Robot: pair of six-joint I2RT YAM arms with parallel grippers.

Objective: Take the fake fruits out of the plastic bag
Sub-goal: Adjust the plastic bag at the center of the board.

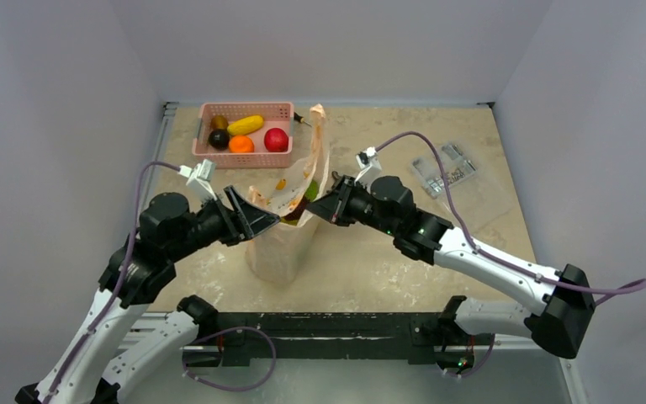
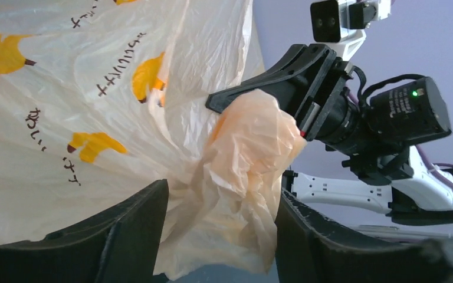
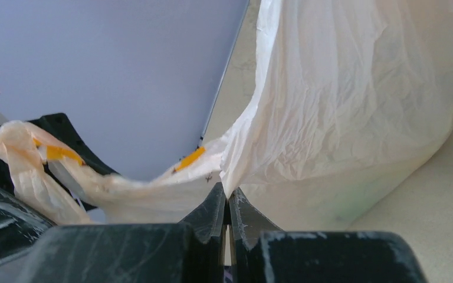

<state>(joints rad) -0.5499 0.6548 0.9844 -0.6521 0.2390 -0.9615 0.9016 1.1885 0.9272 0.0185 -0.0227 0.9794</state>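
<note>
Right gripper (image 3: pixel 227 197): closed tight, pinching a fold at the rim of the plastic bag (image 1: pixel 273 252). Left gripper (image 2: pixel 221 194): fingers partway apart, with a crumpled peach wad of the same bag lying between them; hard to tell whether that wad presses on either finger.

Standing upright near the middle of the worktop (image 1: pixel 370 261), between the two grippers: the bag, pale and translucent, printed with small orange marks, its mouth stretched open, one handle raised toward the far edge. Just inside the mouth, on the right gripper's side: a glimpse of what may be a green fruit (image 1: pixel 311 190), mostly hidden by plastic.

Toward the far left corner: a pink basket (image 1: pixel 244 107) holding a yellow fruit (image 1: pixel 246 125), a dark round fruit (image 1: pixel 219 140), an orange ball (image 1: pixel 240 144) and a red apple (image 1: pixel 276 140). Near the right edge, well apart from the bag: a flat clear packet (image 1: pixel 444 171).
</note>
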